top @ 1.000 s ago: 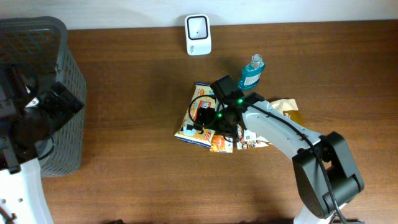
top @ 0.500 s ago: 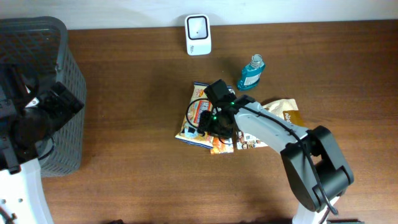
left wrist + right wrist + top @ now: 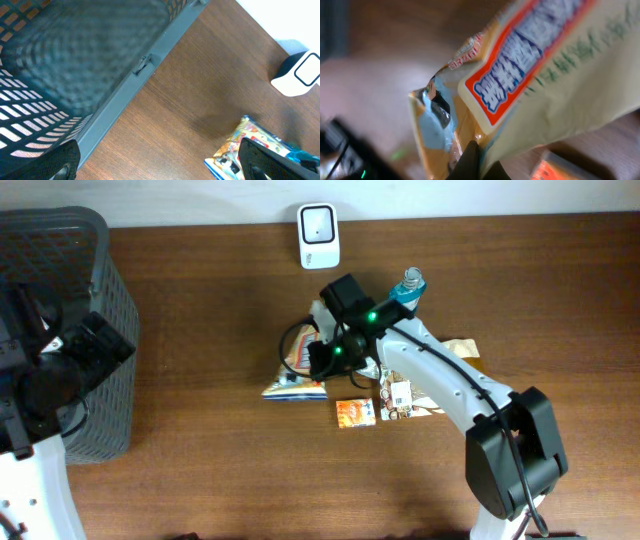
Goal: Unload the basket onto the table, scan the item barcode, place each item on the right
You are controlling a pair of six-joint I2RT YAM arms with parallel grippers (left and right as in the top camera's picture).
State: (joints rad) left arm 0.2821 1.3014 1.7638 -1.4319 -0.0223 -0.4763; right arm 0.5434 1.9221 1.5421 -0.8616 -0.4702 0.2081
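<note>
Yellow snack packet [image 3: 290, 380] clamped in right end effector [image 3: 322, 360] near bench centre; scanner [image 3: 319, 223] at far edge; barcode apparently not yet presented.

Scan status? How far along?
Done: the right gripper is shut on the snack bag. In hand: the bag is held well short of the white scanner. Left: bring the bag's barcode in front of the scanner; not yet done.

the basket [image 3: 70, 330] stands at the table's [image 3: 200, 460] left edge. the scanner [image 3: 319, 235] sits at the far edge, the bottle [image 3: 405, 295] nearer on its right. the snack bag [image 3: 293, 375] is mid-table, a small packet [image 3: 355, 412] beside it.
</note>
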